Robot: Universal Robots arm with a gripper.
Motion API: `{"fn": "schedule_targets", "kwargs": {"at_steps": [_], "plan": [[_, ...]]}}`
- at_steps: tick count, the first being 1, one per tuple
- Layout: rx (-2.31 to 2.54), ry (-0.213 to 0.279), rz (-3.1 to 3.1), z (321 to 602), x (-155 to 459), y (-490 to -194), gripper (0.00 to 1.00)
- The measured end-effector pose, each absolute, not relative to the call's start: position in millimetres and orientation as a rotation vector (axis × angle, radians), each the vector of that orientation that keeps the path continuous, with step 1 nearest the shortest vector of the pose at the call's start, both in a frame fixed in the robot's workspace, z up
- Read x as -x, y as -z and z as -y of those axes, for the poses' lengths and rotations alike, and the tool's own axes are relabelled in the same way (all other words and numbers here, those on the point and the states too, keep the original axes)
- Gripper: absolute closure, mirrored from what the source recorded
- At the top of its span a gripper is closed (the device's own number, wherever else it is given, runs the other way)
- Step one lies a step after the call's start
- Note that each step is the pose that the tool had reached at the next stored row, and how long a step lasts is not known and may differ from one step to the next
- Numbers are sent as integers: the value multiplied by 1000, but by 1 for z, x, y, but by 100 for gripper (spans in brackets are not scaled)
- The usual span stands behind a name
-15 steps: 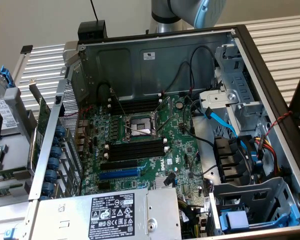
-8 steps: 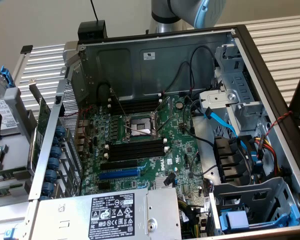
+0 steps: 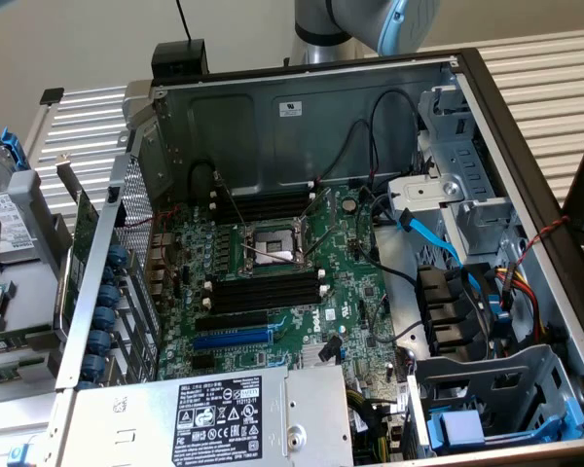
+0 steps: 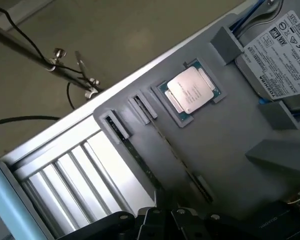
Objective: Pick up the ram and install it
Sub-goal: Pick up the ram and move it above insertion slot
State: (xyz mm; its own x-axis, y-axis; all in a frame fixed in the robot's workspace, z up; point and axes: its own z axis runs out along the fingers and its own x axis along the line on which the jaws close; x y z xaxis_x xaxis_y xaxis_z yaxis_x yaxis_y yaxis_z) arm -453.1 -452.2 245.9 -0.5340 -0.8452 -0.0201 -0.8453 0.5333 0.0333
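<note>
The open computer case point(image 3: 302, 117) takes up most of the exterior view, with my arm point(image 3: 370, 19) at the top edge of that frame. Its green motherboard point(image 3: 360, 282) lies in the centre, black memory slots point(image 3: 263, 292) just below the processor socket point(image 3: 273, 243). My wrist camera looks onto a grey tray point(image 4: 230, 130) carrying a Toshiba hard drive point(image 4: 285, 55). The ram point(image 4: 170, 146) stands on edge in that tray, a long thin dark strip between two end brackets, beside a silver-lidded processor point(image 4: 192, 90); I cannot make out its colour or chips. My gripper point(image 4: 167, 220) is closed, near one end of the ram; I cannot tell whether it touches it.
</note>
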Motion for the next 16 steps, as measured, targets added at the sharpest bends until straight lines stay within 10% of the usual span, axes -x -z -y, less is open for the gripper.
{"fn": "schedule_targets", "kwargs": {"at_steps": [16], "plan": [[1896,-61,-2509,452,453,-242,89]]}}
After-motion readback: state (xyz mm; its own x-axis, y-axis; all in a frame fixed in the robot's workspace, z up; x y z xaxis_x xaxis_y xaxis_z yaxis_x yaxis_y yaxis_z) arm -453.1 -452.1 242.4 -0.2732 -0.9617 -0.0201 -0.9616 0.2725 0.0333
